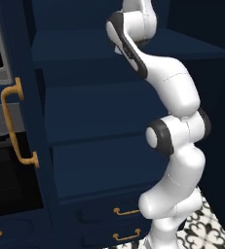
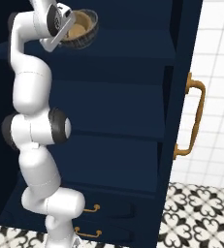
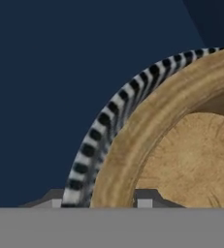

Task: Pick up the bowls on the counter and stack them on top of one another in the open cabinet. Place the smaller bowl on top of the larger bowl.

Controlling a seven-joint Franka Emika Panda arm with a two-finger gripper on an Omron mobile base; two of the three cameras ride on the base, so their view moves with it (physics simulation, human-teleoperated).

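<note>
The smaller bowl (image 2: 76,30) is nested inside the larger bowl (image 2: 87,36), both tilted up off the cabinet's (image 2: 123,111) upper shelf. The gripper (image 3: 99,203) is straddling the tan rim, its 2 fingertips narrowly apart; whether they are gripping, I cannot tell.

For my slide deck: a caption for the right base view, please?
Claw at the tan bowl nested in the grey bowl, both tilted up above the open navy cabinet's top shelf.
</note>
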